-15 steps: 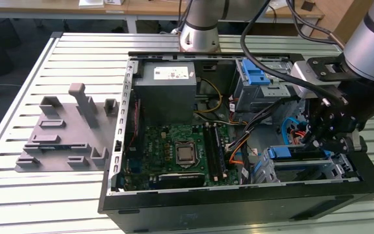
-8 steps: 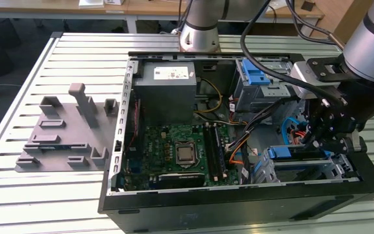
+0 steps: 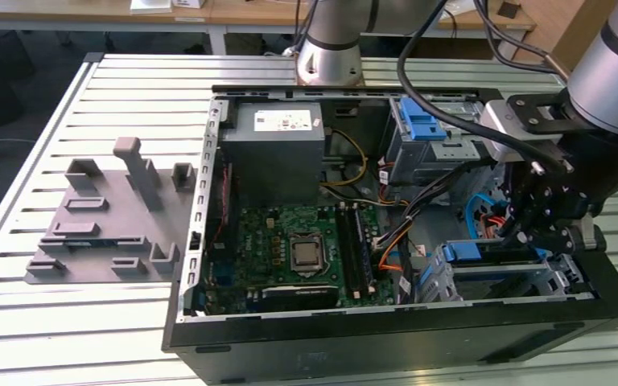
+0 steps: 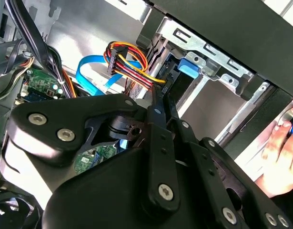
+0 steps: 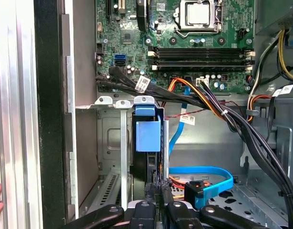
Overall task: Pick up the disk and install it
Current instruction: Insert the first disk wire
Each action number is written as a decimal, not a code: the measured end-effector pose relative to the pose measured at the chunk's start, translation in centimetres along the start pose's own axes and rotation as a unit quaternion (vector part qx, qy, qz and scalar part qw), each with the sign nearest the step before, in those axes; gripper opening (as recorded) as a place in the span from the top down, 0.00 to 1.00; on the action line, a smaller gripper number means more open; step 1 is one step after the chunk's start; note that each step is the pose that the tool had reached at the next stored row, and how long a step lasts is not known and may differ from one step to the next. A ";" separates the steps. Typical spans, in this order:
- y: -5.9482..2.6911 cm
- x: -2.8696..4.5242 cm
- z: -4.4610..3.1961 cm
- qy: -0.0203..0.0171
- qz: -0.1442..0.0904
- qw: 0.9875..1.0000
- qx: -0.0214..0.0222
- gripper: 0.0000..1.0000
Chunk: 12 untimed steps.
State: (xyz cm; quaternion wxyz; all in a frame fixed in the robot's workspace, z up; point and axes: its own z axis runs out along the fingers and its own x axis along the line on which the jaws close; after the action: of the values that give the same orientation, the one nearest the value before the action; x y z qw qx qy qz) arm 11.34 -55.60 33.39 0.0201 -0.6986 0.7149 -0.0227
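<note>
The disk (image 5: 147, 136) stands on edge in a slot of the silver drive cage (image 5: 108, 143) at the front corner of the open computer case (image 3: 395, 338). Its blue bracket faces outward and the dark body runs back toward my gripper. In the exterior view the disk's blue bracket (image 3: 479, 252) shows in the cage at the right. My gripper (image 5: 157, 191) has its black fingertips right at the disk's rear edge. I cannot tell whether they touch it. The second wrist view has the gripper (image 4: 158, 102) pointing at the disk (image 4: 188, 67) in the cage.
Blue and orange-yellow cables (image 5: 203, 176) lie beside the fingers inside the case. A person's hand (image 4: 279, 157) rests at the case's outer wall. The motherboard (image 3: 298, 249), a grey power supply box (image 3: 271, 149) and an upper cage with a blue latch (image 3: 422, 125) sit in the case. A grey fixture (image 3: 105, 217) lies on the table.
</note>
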 end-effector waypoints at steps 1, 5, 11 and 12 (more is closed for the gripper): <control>0.00 0.00 0.00 0.000 0.003 1.000 0.000 0.84; 0.00 0.00 0.01 0.001 0.011 1.000 0.000 0.84; 0.00 0.00 0.14 0.000 0.011 1.000 0.000 0.84; 0.00 0.00 0.16 0.000 0.011 1.000 0.000 0.84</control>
State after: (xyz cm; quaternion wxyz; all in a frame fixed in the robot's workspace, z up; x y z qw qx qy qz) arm 11.34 -55.59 33.23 0.0200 -0.6904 0.7228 -0.0227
